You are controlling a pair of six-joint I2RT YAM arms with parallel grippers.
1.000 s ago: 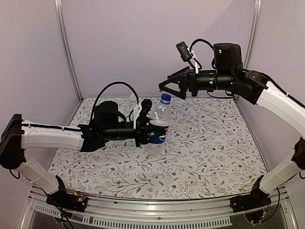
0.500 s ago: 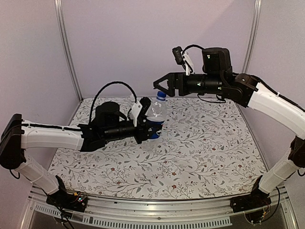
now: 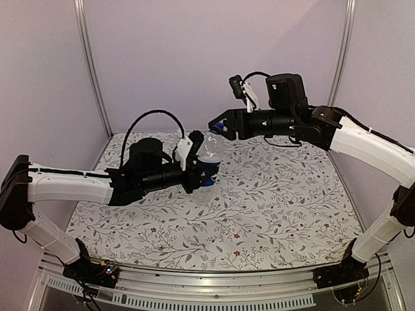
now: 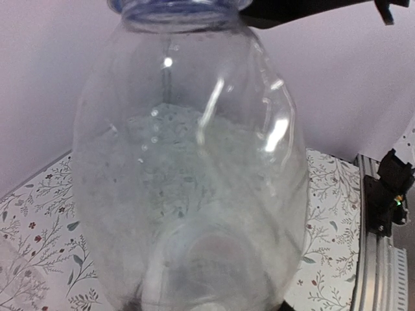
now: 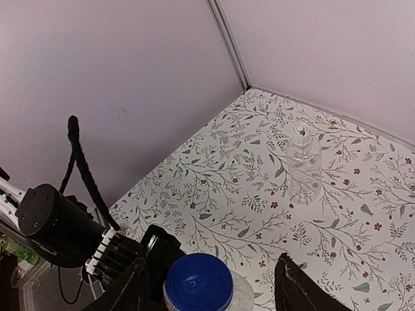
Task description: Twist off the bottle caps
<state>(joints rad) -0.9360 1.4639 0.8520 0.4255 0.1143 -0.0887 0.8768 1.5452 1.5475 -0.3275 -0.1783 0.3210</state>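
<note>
Lilac walls close round a table spread with a floral cloth, where two arms reach toward each other over the middle.

The left gripper comes in from the side and is clamped tight round the labelled middle of the Pepsi bottle, holding it roughly upright. Whether the base touches the cloth I cannot tell. From the left wrist camera the clear body of this bottle fills almost the whole view, with its neck ring at the top edge.

The right gripper reaches in from the right at the height of the bottle's top. From its own camera, the blue cap sits squarely between the two dark fingers, one on each side. A strip of cloth shows between the cap and the right-hand finger, so the jaws stand partly apart and hold nothing.

The plain bottle stands upright on the cloth near the back wall, well apart from both claws. No cap is on its neck.

By count there are two bottles, one labelled and one plain. There is one cap in view, the blue one, on the labelled bottle.
</note>
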